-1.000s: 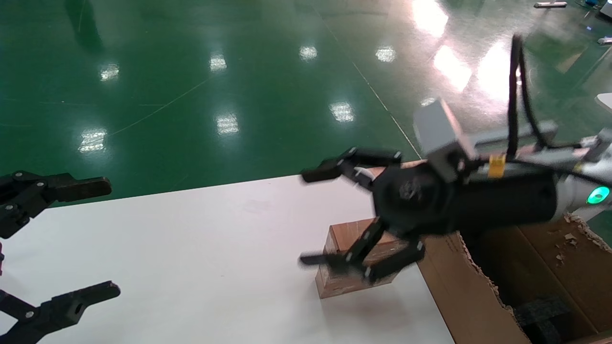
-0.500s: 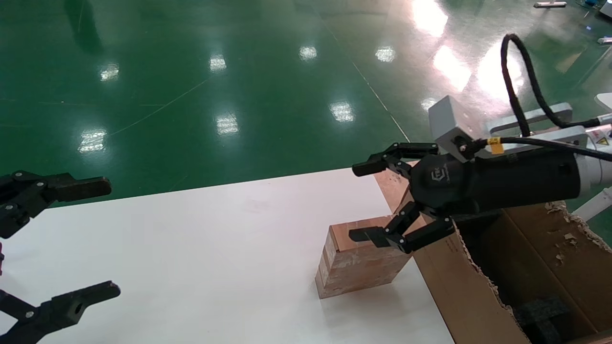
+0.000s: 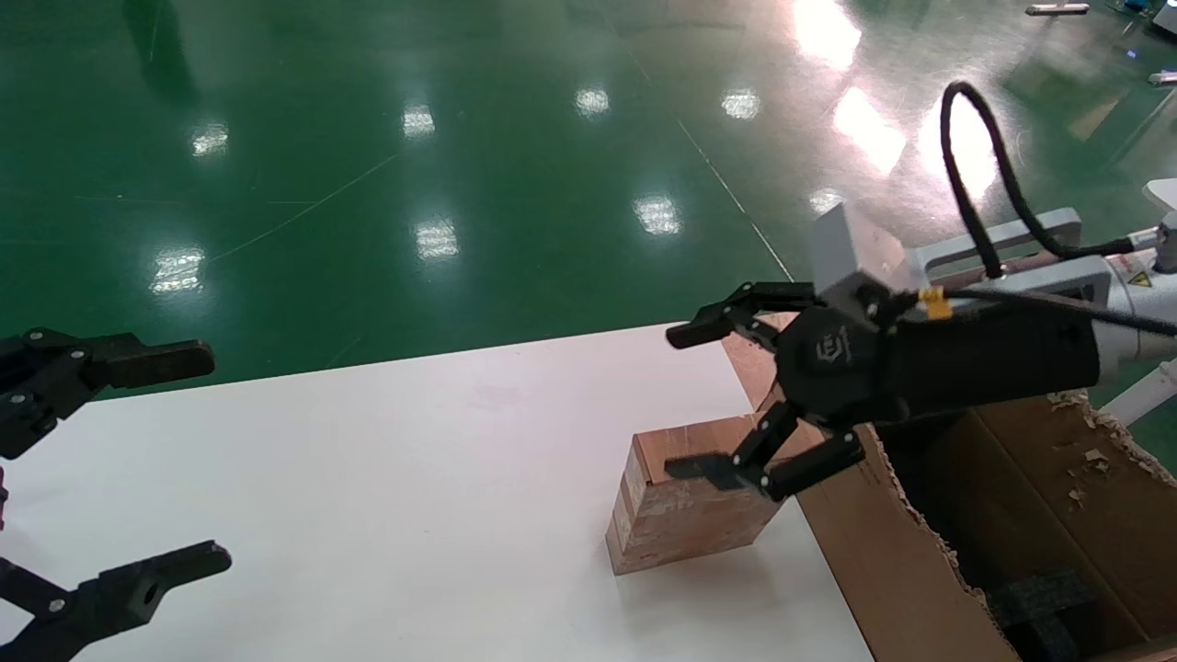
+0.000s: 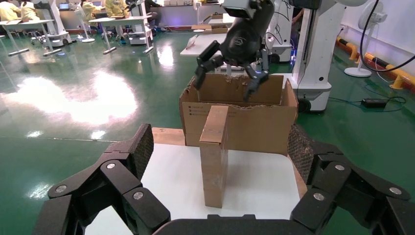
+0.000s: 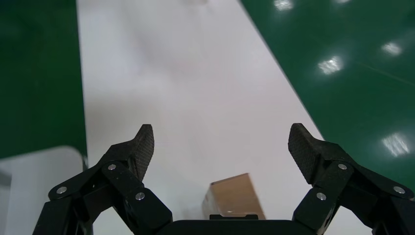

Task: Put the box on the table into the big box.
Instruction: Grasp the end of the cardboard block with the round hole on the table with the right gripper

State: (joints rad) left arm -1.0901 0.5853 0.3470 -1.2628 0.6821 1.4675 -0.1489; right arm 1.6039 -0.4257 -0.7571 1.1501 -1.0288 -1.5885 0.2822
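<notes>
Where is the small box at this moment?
In the head view the box stands on the white table, on the robot's right, beside the big box, below the open right gripper.

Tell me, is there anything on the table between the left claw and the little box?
No. In the head view, only bare white table lies between the open left gripper and the box.

Glossy green floor point(image 3: 386, 184) all around, dotted with bright reflections of ceiling lights point(image 3: 657, 213) and crossed by thin pale lines. Farther back in the left wrist view: white worktables point(image 4: 122, 20) on metal legs, people in yellow point(image 4: 19, 10) seated at the far side, a white wall point(image 4: 386, 24) with a yellow and black guard rail point(image 4: 399, 73) along its foot, a pedestal fan point(image 4: 364, 34), black cables point(image 4: 364, 102) lying on the floor
</notes>
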